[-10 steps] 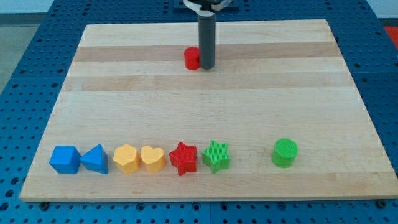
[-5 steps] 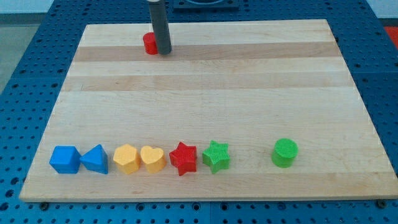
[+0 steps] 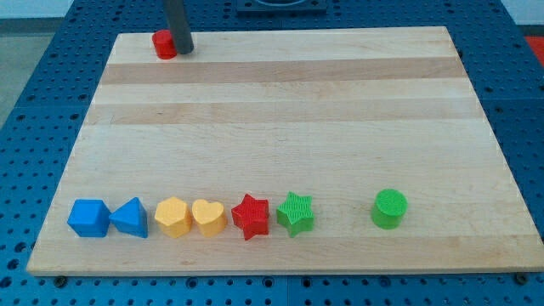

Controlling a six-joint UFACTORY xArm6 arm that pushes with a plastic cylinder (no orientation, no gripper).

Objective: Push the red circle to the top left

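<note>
The red circle (image 3: 164, 44) is a small red cylinder near the board's top left, close to the top edge. My tip (image 3: 182, 51) is the lower end of the dark rod and touches the circle's right side. The rod rises out of the view's top.
A row of blocks lies along the view's bottom: a blue cube (image 3: 89, 218), a blue triangle (image 3: 130, 218), a yellow hexagon (image 3: 172, 216), a yellow heart (image 3: 208, 217), a red star (image 3: 250, 216), a green star (image 3: 295, 212) and a green circle (image 3: 389, 208). The wooden board (image 3: 280, 127) ends at a blue pegboard.
My tip has pushed the red circle to the view's left and up, from the top middle to the top left. The bottom row has not moved.
</note>
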